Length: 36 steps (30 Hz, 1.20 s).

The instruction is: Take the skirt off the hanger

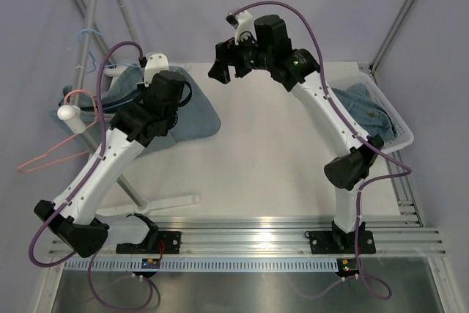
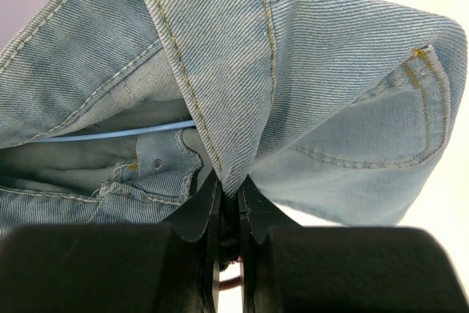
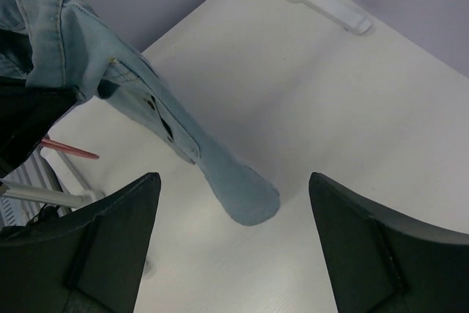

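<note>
**Left Arm Has the Skirt Pinched, Right Arm Waits Wide Open**

We start with the white table (image 1: pixel 278 174), which fills the middle of the overhead view; at its far left corner stands the clothes rack (image 1: pixel 91 5), its grey poles slanting upward and its white foot lying on the table near the left arm (image 1: pixel 110 159). That arm stretches forward and left toward the rack; the right arm (image 1: pixel 330 108) arcs up and over the middle of the table, its wrist held high.

Now the skirt (image 1: pixel 194 119), pale blue denim; it hangs by the rack at the left side of the table, draped out toward the centre, and in the right wrist view its lowest tip hangs in the air above the tabletop. On the right edge sits a white basket (image 1: pixel 399 126) with more denim clothing (image 1: pixel 363 108) piled inside.

A pink hanger (image 1: pixel 44 160) dangles off the table's left side, bare; the blue hanger (image 2: pixel 110 134) is the one that matters, and its thin wire runs inside the skirt's waistband, so the skirt is still on it.

Down to the left gripper (image 2: pixel 229 190); the jaws are pressed together on a fold of the denim waistband. The right gripper (image 3: pixel 233 188) is spread wide with nothing between the fingers, well above the table.
</note>
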Tool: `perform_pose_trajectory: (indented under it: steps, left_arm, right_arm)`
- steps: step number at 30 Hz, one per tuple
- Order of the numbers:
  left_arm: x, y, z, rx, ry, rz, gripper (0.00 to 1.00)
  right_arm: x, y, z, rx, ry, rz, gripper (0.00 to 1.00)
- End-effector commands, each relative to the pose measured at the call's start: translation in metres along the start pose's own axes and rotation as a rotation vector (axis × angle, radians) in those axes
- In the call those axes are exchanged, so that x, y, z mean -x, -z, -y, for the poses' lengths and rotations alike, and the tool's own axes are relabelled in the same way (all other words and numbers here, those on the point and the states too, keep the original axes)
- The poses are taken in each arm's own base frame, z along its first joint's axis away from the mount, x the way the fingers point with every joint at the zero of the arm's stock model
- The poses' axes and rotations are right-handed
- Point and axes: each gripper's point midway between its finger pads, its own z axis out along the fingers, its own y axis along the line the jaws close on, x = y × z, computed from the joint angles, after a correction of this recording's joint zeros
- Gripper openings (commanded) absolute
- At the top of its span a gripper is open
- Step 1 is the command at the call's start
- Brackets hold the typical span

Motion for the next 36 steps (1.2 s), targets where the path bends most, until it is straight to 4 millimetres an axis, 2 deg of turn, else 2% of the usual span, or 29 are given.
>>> perform_pose_trajectory:
  steps: [1,10,17,24,33,36]
  left_arm:
    - [0.006,0.01,0.002,-0.055,0.047,0.018,0.0]
    - [0.008,0.021,-0.007,-0.076,0.053,0.022,0.0]
    - [0.012,0.029,-0.012,-0.104,0.064,0.033,0.0]
    - [0.013,0.038,-0.018,-0.128,0.078,0.04,0.0]
    - [0.012,0.046,-0.021,-0.165,0.101,0.041,0.0]
    - [0.011,0.047,-0.02,-0.171,0.099,0.035,0.0]
  right_arm:
    - [0.008,-0.001,-0.016,-0.008,-0.002,0.005,0.91]
    - [0.034,0.006,-0.038,0.106,0.091,0.08,0.91]
    - [0.045,0.006,-0.062,0.264,0.205,0.123,0.84]
    - [0.037,0.002,-0.084,0.416,0.242,0.119,0.83]
    - [0.011,-0.04,-0.099,0.404,0.308,0.073,0.82]
    - [0.008,-0.056,-0.092,0.36,0.315,0.079,0.8]
